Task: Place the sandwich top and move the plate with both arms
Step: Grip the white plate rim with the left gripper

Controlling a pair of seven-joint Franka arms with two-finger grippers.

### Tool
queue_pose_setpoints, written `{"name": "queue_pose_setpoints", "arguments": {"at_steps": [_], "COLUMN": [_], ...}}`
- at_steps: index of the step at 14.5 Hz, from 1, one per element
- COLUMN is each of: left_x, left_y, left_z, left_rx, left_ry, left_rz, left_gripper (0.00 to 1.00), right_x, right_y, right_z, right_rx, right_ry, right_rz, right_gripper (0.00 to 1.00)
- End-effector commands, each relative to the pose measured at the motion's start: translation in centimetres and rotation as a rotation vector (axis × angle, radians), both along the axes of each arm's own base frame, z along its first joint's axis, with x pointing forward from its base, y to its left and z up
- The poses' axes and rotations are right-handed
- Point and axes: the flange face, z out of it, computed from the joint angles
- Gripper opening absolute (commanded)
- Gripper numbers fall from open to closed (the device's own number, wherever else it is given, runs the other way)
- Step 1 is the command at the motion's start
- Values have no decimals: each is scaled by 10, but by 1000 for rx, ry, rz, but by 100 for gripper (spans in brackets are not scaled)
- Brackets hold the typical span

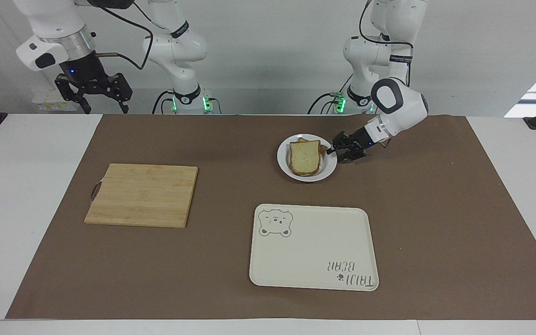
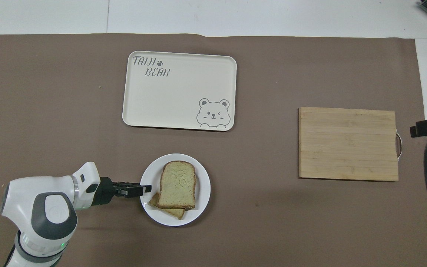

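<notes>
Brown mat [image 1: 435, 209]: open lanes and blockages.
- Plate [image 1: 283, 163] with stacked bread [image 1: 304, 157], near the mat's robot-side edge: left gripper [image 1: 334, 152] low at its rim on the left arm's side, blocking that approach; the plate's other sides open.
- Cream tray [image 1: 312, 251], toward the mat's edge away from the robots: a bare strip separates it from the plate.
- Cutting board [image 1: 141, 194], toward the right arm's end: a wide bare lane between it and plate and tray.
- Right gripper [image 1: 93, 95]: raised by the board's handle end.
</notes>
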Motion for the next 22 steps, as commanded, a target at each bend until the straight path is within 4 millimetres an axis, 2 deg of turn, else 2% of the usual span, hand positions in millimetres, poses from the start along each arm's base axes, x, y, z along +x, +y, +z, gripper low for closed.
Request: {"name": "queue_pose_setpoints", "arguments": {"at_steps": [1, 9, 10, 13, 19, 22], "left_x": [-9, -13, -14, -16, -17, -16], "left_y": [2, -5, -7, -7, -12, -13], "left_z": [2, -6, -6, -7, -7, -7], "left_rx": [-19, -10, -10, -9, 0, -1], "left_ry": [-13, 3, 4, 9, 1, -5], "left_rz": [-1, -16, -22, -22, -31, -39], "left_gripper": [59, 49, 44, 37, 0, 0], "right_x": [-6, -6, -6, -6, -5, -6], "right_y": [0, 0, -1, 0, 0, 0], "right_z": [1, 1, 1, 1, 1, 1], "right_rx": [-5, -5, -6, -5, -5, -5], "right_ry": [-5, -5, -5, -5, -6, -5], "right_rz": [22, 22, 22, 22, 22, 22], "right_gripper": [100, 100, 100, 100, 100, 100]}}
